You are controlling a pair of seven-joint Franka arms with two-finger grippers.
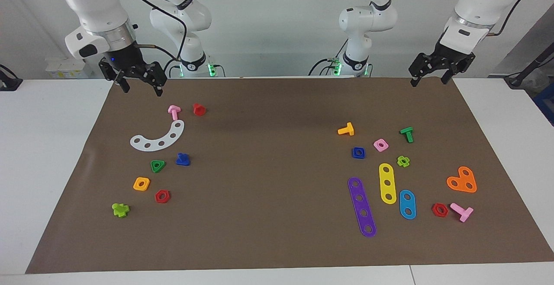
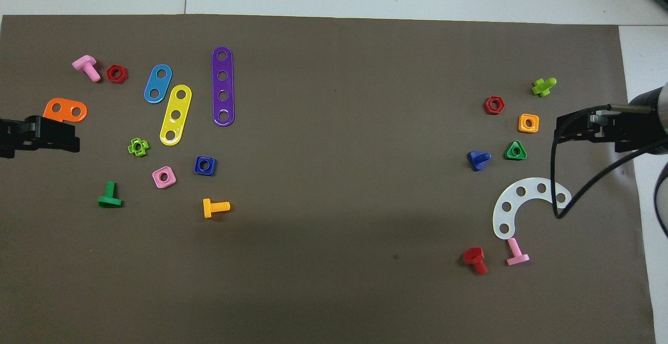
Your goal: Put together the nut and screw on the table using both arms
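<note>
The blue square nut (image 1: 358,152) (image 2: 205,165) lies flat on the brown mat (image 1: 268,181), toward the left arm's end, beside a pink square nut (image 1: 381,145). The blue screw (image 1: 182,159) (image 2: 478,159) rests on the mat toward the right arm's end, beside a green triangular nut (image 1: 157,165). My left gripper (image 1: 429,81) (image 2: 68,136) hangs open and empty over the mat's left end. My right gripper (image 1: 142,89) (image 2: 566,130) hangs open and empty over the mat's right end. Both are well apart from the nut and the screw.
Near the nut lie an orange bolt (image 1: 346,129), a green bolt (image 1: 407,134), purple (image 1: 362,207), yellow (image 1: 387,183) and blue (image 1: 407,204) strips and an orange plate (image 1: 462,180). Near the screw lie a white arc (image 1: 158,137), a pink bolt (image 1: 174,111), a red bolt (image 1: 199,109) and an orange nut (image 1: 141,184).
</note>
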